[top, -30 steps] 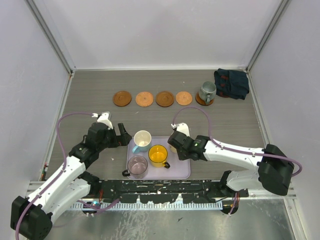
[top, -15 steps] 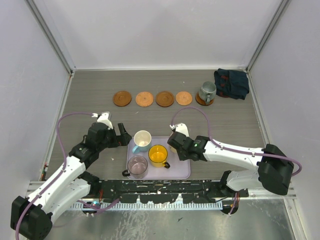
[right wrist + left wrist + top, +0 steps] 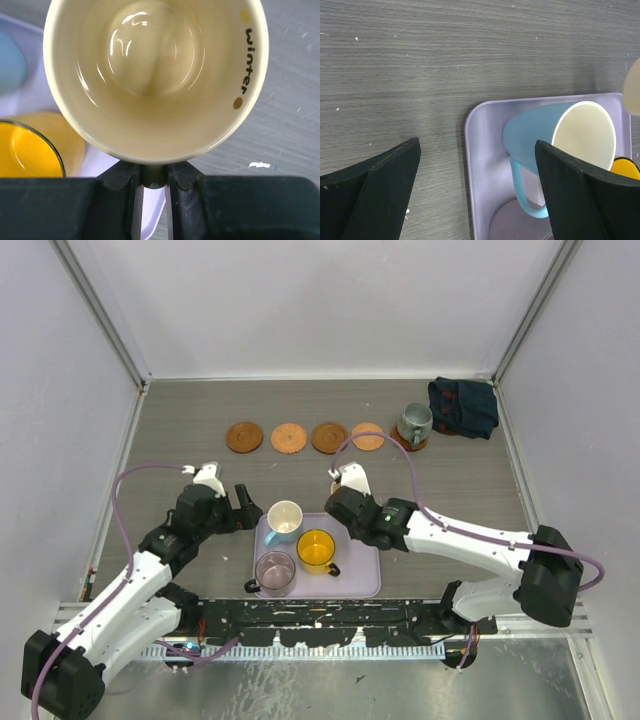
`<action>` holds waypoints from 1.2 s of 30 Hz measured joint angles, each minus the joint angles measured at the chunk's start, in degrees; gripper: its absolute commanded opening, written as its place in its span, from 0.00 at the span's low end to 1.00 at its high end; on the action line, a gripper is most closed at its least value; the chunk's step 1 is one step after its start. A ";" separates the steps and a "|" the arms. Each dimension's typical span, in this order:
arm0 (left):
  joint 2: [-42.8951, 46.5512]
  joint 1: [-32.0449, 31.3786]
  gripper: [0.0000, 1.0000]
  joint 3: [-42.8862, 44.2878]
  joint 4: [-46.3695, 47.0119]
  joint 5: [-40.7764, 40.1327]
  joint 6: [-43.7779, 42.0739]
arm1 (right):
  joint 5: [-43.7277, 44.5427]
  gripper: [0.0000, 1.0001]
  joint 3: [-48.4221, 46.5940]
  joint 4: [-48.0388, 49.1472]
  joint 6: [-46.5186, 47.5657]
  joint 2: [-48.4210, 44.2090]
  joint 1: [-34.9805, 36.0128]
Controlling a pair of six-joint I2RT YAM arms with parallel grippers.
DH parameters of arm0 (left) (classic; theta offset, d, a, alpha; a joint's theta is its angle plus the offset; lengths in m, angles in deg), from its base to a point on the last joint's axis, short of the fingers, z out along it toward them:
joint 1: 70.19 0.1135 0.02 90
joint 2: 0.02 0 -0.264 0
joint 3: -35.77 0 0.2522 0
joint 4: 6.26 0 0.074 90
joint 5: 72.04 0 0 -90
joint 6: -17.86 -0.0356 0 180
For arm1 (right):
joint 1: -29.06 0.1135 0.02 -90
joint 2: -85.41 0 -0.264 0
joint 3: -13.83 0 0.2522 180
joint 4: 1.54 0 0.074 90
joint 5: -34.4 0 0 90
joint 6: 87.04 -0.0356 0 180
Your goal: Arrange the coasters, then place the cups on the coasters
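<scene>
Four coasters line the far tabletop; right of them a cup sits on a fifth coaster, a cloth to its right. Near you, three cups stand in the tray, a held cup above its far edge.

Overhead view faces down; both close wrist views share the tray.

Heads up, from the top camera you can hardly make out the cream-yellow cup, since the right claw covers it. On the right wrist view its rim runs off the top edge and its handle's buried between the claw fingers. The orange-yellow cup is chopped by the left edge, and the light blue cup is just a sliver. The fifth coaster mostly hides under the grey-green cup. On the left wrist view the purple-grey cup gets cut at the bottom.
</scene>
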 measured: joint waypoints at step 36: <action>-12.59 0.07 0.98 6.25 4.96 -3.72 -1.46 | -11.04 0.01 -39.06 9.44 19.34 41.97 -34.99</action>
